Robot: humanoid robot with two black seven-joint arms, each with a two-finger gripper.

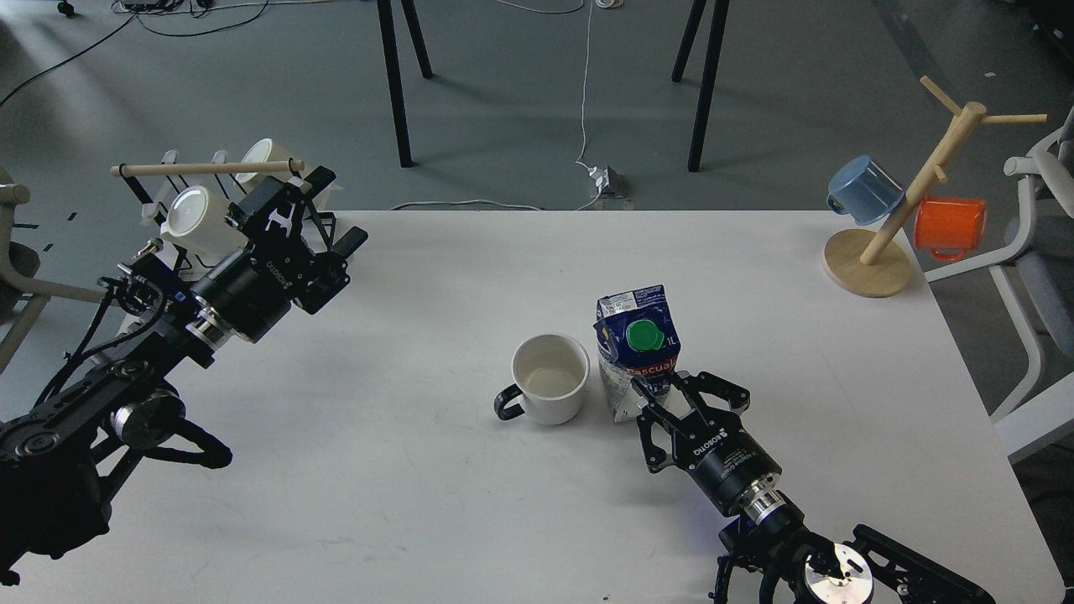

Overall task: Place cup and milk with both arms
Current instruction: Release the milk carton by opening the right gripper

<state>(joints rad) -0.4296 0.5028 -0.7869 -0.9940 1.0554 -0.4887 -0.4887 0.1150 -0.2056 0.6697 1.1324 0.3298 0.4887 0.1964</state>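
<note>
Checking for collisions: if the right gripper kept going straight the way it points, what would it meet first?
The right gripper points up-left at the milk carton; its fingers already flank the carton's base, so it would meet the carton first. Exact contact is unclear.

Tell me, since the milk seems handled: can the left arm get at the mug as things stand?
Probably yes. The left gripper is up by the rack, and bare table lies between it and the mug, whose handle points that way.

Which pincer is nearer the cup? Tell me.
Right. The right pincer sits at the milk, just right of the cup. The left pincer is raised far off to the cup's left, by the rack.
</note>
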